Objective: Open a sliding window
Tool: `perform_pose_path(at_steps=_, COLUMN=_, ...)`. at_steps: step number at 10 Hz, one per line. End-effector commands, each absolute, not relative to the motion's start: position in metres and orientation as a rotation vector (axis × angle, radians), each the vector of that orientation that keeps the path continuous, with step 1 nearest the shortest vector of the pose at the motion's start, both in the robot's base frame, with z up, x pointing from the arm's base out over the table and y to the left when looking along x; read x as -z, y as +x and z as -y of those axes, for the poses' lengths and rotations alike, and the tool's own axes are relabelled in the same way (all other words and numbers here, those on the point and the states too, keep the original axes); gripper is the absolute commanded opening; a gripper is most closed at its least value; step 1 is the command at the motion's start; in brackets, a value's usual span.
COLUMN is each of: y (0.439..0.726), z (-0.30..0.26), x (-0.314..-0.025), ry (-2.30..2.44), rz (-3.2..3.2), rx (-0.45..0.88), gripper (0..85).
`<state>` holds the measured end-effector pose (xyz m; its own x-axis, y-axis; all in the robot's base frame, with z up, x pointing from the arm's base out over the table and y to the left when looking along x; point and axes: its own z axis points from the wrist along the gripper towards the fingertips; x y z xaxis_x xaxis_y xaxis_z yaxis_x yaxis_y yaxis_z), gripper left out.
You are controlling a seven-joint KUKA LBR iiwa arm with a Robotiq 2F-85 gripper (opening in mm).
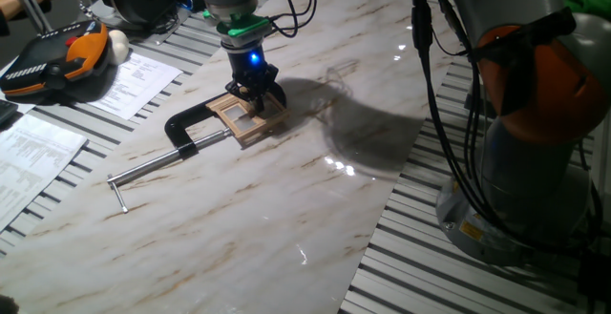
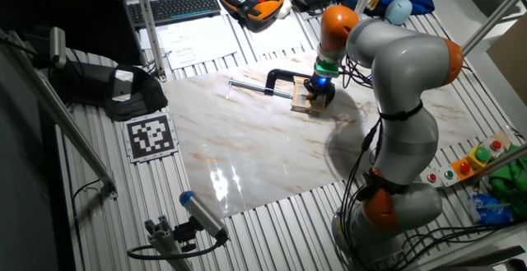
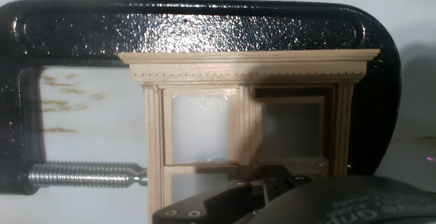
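The sliding window [image 1: 244, 116] is a small tan wooden frame lying flat on the marble board, held in a black C-clamp [image 1: 191, 126]. My gripper [image 1: 258, 97] is down on the window's far side, and its fingers are closed over the frame. In the other fixed view the gripper [image 2: 319, 92] is at the window [image 2: 301, 100]. In the hand view the window [image 3: 245, 125] fills the middle, its inner sash sits on the right, and black gripper parts [image 3: 272, 195] cover its lower edge.
The clamp's steel rod [image 1: 158, 167] reaches left across the board. The clamp [image 3: 204, 26] wraps the window's top and sides. Papers [image 1: 134, 80] and an orange teach pendant [image 1: 57, 58] lie at the far left. The arm's base [image 1: 535, 133] stands at the right.
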<state>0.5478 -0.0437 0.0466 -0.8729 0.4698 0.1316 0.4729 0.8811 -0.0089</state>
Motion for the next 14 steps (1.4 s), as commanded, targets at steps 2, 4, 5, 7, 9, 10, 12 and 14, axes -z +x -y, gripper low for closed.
perform_pose_path(at_steps=2, y=0.549, z=0.044, x=-0.047, ry=-0.735, rz=2.920, rx=0.033, gripper=0.0)
perform_pose_path(at_steps=4, y=0.551, z=0.044, x=-0.049, ry=-0.729, rz=2.924, rx=0.022, gripper=0.0)
perform_pose_path(at_steps=5, y=0.552, z=0.044, x=-0.052, ry=-0.727, rz=2.917, rx=0.025, gripper=0.0)
perform_pose_path(at_steps=7, y=0.548, z=0.045, x=-0.059, ry=-0.715, rz=2.901, rx=0.020, gripper=0.0)
perform_pose_path(at_steps=9, y=0.542, z=0.045, x=-0.054, ry=-0.711, rz=2.900, rx=0.041, gripper=0.0)
perform_pose_path(at_steps=10, y=0.538, z=0.045, x=-0.051, ry=-0.719, rz=2.893, rx=0.067, gripper=0.0)
perform_pose_path(at_steps=12, y=0.538, z=0.045, x=-0.050, ry=-0.729, rz=2.883, rx=0.077, gripper=0.0)
perform_pose_path(at_steps=14, y=0.538, z=0.044, x=-0.048, ry=-0.731, rz=2.882, rx=0.081, gripper=0.0)
